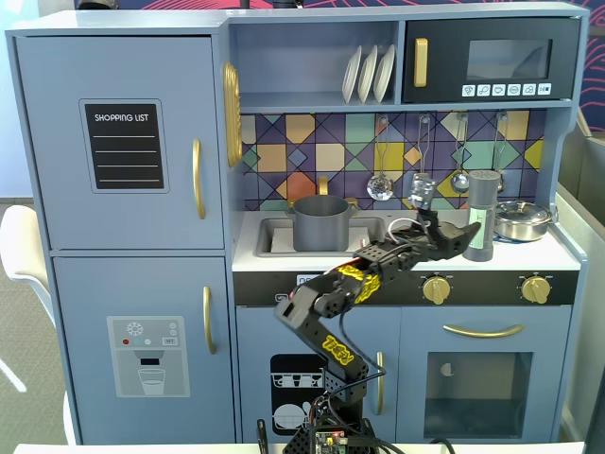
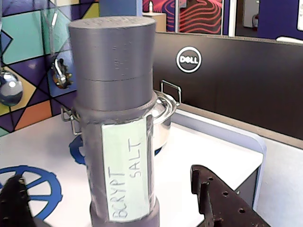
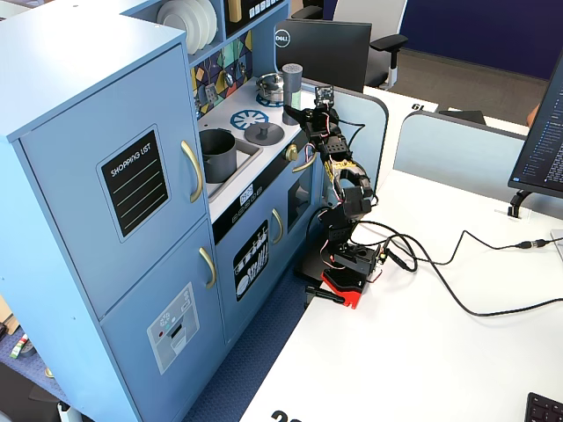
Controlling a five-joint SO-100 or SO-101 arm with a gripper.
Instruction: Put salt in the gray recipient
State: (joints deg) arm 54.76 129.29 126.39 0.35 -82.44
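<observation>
The salt shaker (image 2: 116, 142) stands upright near the right end of the toy kitchen's counter (image 1: 558, 251), just in front of the steel pot (image 1: 523, 219) in the wrist view, label facing the camera. The gripper (image 1: 473, 236) is level with the shaker's lower half, jaws spread wide: in the wrist view one finger (image 2: 222, 201) shows to the right of the shaker and the other sits at the bottom left corner, neither touching it, so the hand is open and empty.

The step in hand looks like the grasp. To do it well, the arm should push a little further forward until the shaker sits deep between the fingers, then close on the body below the wider cap, about where the label is. The shaker is tall and slim, so a low or off-centre pinch could tip it toward the steel pot.

The gray pot (image 1: 319, 223) sits in the sink (image 1: 274, 236) on the left half of the counter, well apart from the shaker, its mouth open and clear. The flat lid (image 3: 262, 134) lies on the counter between them.
</observation>
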